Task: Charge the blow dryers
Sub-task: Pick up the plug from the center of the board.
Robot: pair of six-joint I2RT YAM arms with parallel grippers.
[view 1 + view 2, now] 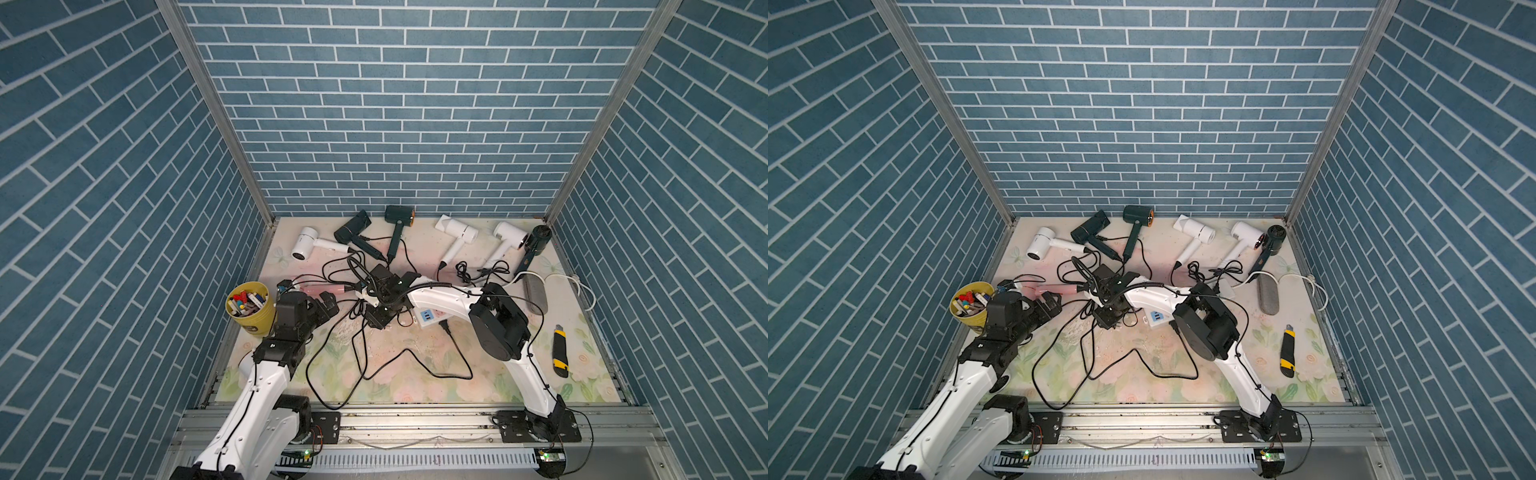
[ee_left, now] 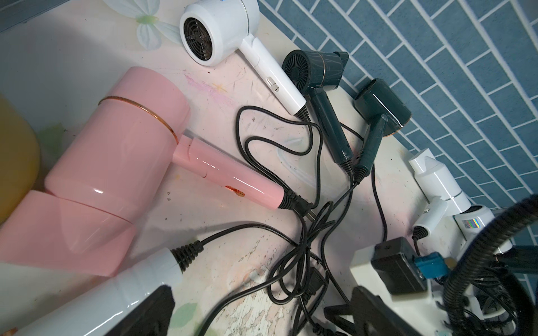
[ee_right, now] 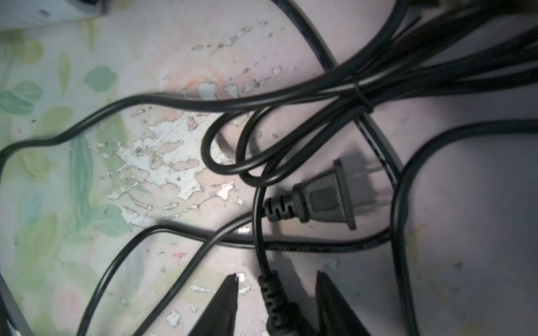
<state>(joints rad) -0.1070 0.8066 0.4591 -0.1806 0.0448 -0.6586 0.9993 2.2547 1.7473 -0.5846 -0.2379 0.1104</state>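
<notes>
Several blow dryers lie along the back of the floral mat in both top views: white (image 1: 309,245), dark (image 1: 353,228), green (image 1: 399,220), white (image 1: 457,232), white (image 1: 507,237) and navy (image 1: 538,241). A pink dryer (image 2: 122,163) lies by my left gripper (image 2: 267,320), which stands wide open over tangled black cords (image 2: 302,256). A white dryer handle (image 2: 116,291) lies beside one of its fingers. My right gripper (image 3: 276,279) points down at the mat's middle (image 1: 378,318), open. A black plug's ribbed neck (image 3: 273,296) lies between its fingers, with gaps on both sides. Another two-pronged plug (image 3: 329,197) lies just ahead. A white power strip (image 1: 428,318) lies under the right forearm.
A yellow cup of markers (image 1: 249,307) stands at the mat's left edge. A grey fuzzy roll (image 1: 534,293), a white cable (image 1: 582,286) and a yellow-and-black utility knife (image 1: 560,351) lie at the right. Black cords loop across the mat's front (image 1: 374,370). Brick-patterned walls enclose three sides.
</notes>
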